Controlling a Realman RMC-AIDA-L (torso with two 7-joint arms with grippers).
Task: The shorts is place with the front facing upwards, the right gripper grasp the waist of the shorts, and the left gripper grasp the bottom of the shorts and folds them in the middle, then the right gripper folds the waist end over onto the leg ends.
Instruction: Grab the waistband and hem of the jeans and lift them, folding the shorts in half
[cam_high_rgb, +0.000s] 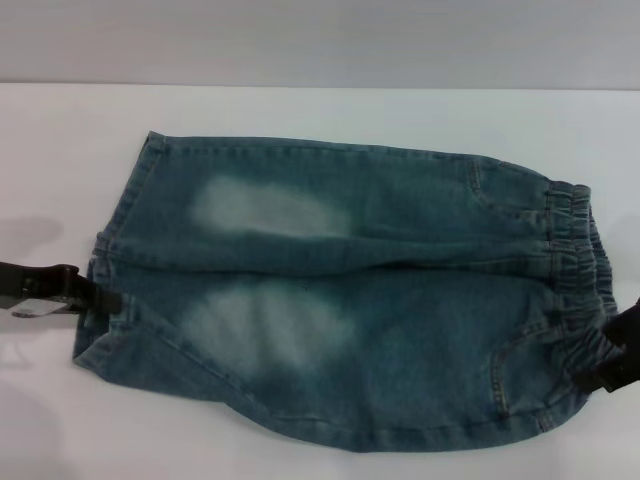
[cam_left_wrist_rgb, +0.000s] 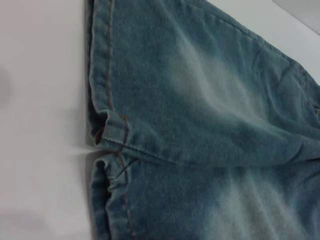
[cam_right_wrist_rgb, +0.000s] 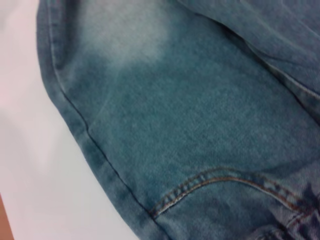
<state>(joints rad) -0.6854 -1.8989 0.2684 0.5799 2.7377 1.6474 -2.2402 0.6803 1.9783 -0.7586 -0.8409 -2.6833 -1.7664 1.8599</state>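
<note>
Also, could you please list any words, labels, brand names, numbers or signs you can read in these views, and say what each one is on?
None: no readable text shows in any view.
The blue-green denim shorts show only orange stitching, faded pale patches and a gathered elastic waistband, with no tag or logo in sight.
The left gripper at the bottom of the shorts and the right gripper at the waistband carry no legible marking.
The white table is unmarked.
</note>
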